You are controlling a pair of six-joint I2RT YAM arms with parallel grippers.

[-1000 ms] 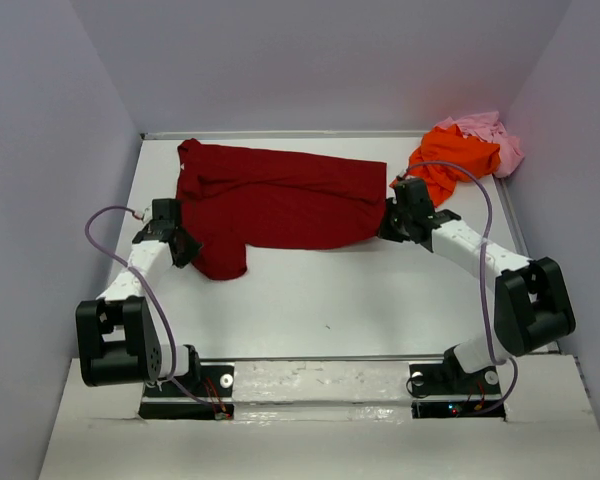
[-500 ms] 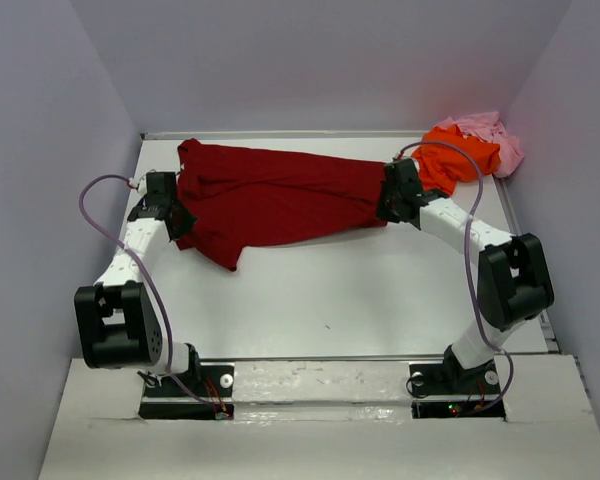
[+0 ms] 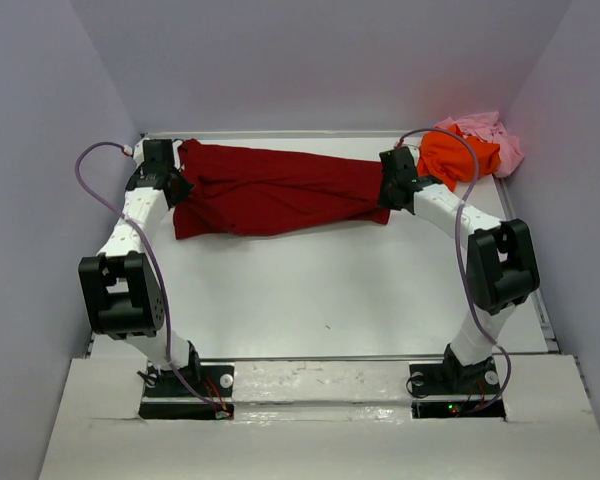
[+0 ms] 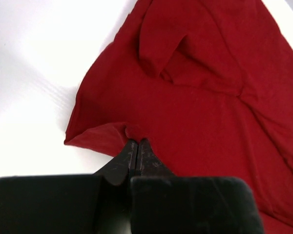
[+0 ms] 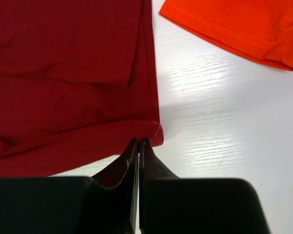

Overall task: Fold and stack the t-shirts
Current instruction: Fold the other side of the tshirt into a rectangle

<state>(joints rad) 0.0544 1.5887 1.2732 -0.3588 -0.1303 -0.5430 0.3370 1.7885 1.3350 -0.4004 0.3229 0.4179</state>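
Pinched shut on the red shirt: left hand at its left edge, right hand at its right corner. Stretched left to right along the far table, doubled over, collar hidden. Bunched in the far right corner: orange shirt, pink shirt half hidden behind.

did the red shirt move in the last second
Yes: the red shirt has had its near flap drawn toward the back edge of the table, farther from the camera.
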